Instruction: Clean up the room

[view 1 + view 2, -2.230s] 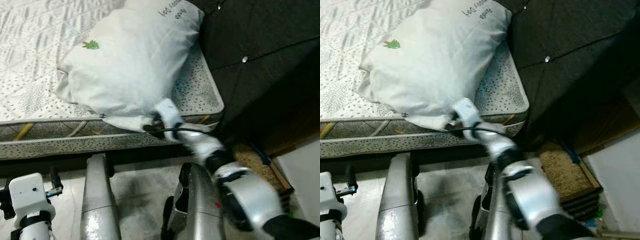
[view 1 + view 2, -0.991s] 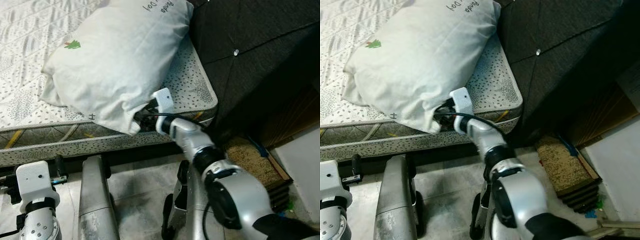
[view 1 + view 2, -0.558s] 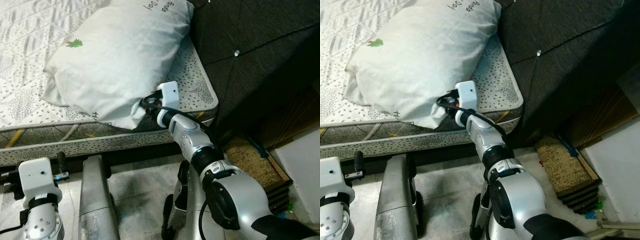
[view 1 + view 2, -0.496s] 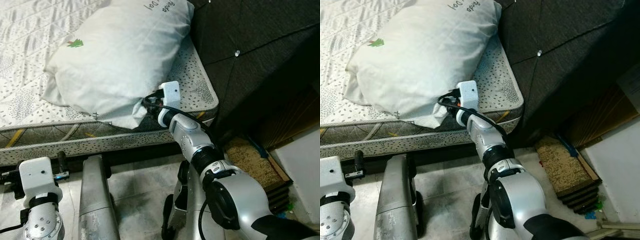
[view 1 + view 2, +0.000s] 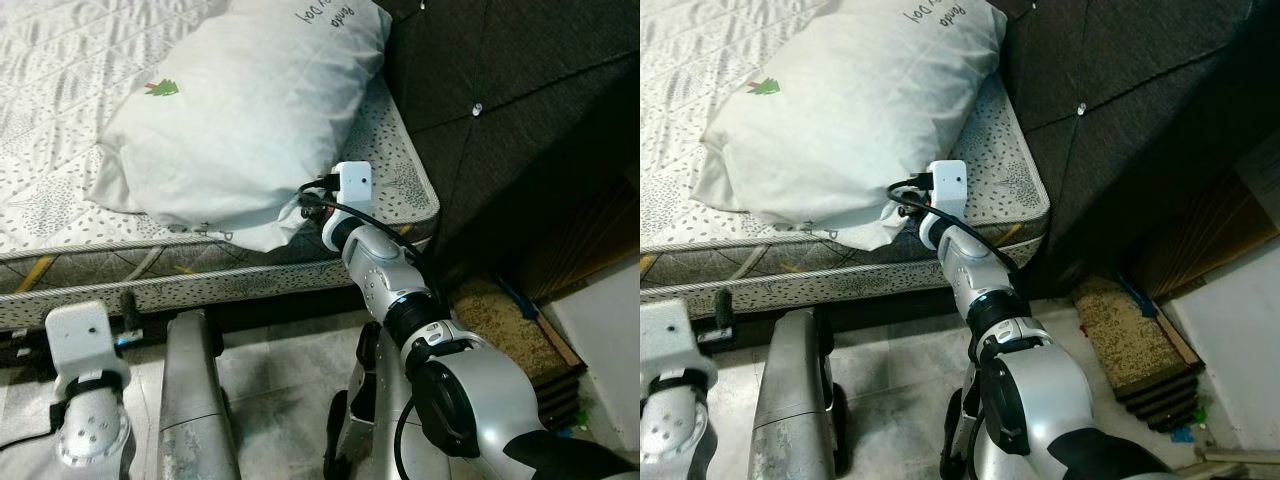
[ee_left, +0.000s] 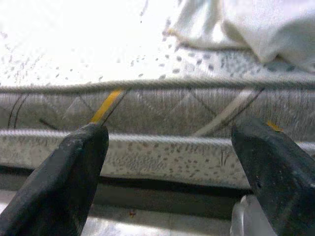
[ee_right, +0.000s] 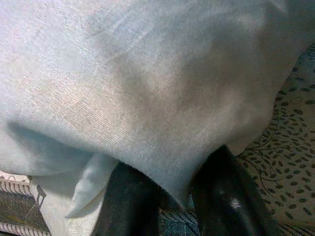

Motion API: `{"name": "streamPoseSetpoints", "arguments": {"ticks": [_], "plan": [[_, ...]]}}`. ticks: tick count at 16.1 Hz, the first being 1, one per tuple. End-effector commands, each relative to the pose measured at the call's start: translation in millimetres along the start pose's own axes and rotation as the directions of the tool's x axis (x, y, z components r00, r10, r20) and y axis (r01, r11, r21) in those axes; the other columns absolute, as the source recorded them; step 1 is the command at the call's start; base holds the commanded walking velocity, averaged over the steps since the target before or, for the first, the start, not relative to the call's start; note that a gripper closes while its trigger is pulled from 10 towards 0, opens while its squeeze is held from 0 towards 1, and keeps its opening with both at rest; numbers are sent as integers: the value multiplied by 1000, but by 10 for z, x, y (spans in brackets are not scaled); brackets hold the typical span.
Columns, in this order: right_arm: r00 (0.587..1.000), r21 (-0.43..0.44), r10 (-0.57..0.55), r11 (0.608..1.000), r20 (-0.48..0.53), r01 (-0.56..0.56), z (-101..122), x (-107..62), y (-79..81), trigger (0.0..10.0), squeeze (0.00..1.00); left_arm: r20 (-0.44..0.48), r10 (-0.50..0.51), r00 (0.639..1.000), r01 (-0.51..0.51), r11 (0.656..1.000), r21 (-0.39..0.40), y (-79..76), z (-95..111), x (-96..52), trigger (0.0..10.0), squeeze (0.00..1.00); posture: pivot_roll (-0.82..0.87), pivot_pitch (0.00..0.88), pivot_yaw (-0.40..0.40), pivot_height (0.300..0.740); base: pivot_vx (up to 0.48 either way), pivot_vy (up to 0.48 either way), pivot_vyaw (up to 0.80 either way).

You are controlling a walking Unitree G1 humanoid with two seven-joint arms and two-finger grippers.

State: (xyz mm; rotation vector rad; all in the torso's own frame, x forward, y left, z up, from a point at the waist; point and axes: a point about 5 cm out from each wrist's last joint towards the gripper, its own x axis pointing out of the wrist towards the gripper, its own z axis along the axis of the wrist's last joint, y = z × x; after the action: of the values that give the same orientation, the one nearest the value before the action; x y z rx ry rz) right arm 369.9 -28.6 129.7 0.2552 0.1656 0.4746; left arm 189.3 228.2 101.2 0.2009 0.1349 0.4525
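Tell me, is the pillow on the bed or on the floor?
On the bed: the pillow lies on the mattress, against the headboard.

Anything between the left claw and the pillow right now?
Yes. In the left wrist view the open left claw faces the mattress side, with a stretch of speckled mattress top before the pillow. The right claw is already on it.

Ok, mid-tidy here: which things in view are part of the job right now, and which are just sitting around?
In play:
- white pillow, lying on the mattress corner
- right gripper, fingers pinching the pillow's lower edge
- mattress under the pillow

Just lying about:
- dark padded headboard
- brown mat on the floor by the bed
- left gripper, open, facing the mattress side
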Motion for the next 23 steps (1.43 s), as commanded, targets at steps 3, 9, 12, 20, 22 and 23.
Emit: {"name": "streamPoseSetpoints", "arguments": {"ticks": [3, 9, 12, 20, 22, 23], "plan": [[994, 49, -52, 998, 94, 48, 222, 66, 36, 0, 0, -6, -16, 1000, 16, 1000, 11, -38, -23, 35, 10000, 0, 189, 91, -112, 516, 0, 0, 0], [933, -2, -299, 952, 200, 305, 797, -75, -676, 0, 0, 7, -25, 1000, 25, 1000, 1, -96, -8, 86, 10000, 0, 185, 69, -114, 516, 0, 0, 0], [894, -55, -374, 916, 249, 398, 1070, -199, -959, 0, 0, 13, -25, 1000, 25, 1000, -8, -92, 0, 91, 10000, 0, 188, 65, -118, 516, 0, 0, 0], [759, -300, -621, 699, 195, 649, 953, -977, -1959, 0, 0, 7, -39, 999, 39, 999, -23, -86, -21, 76, 10000, 0, 157, 82, -98, 516, 0, 0, 0], [762, -317, -635, 702, 128, 638, 597, -1075, -2003, 0, 0, 9, -46, 999, 46, 999, -17, -82, -18, 99, 10000, 0, 153, 80, -88, 516, 0, 0, 0], [781, -317, -618, 725, 92, 611, 428, -1071, -1961, 0, 0, 11, -47, 999, 48, 999, -16, -81, -12, 116, 10000, 0, 150, 78, -83, 516, 0, 0, 0]]}}
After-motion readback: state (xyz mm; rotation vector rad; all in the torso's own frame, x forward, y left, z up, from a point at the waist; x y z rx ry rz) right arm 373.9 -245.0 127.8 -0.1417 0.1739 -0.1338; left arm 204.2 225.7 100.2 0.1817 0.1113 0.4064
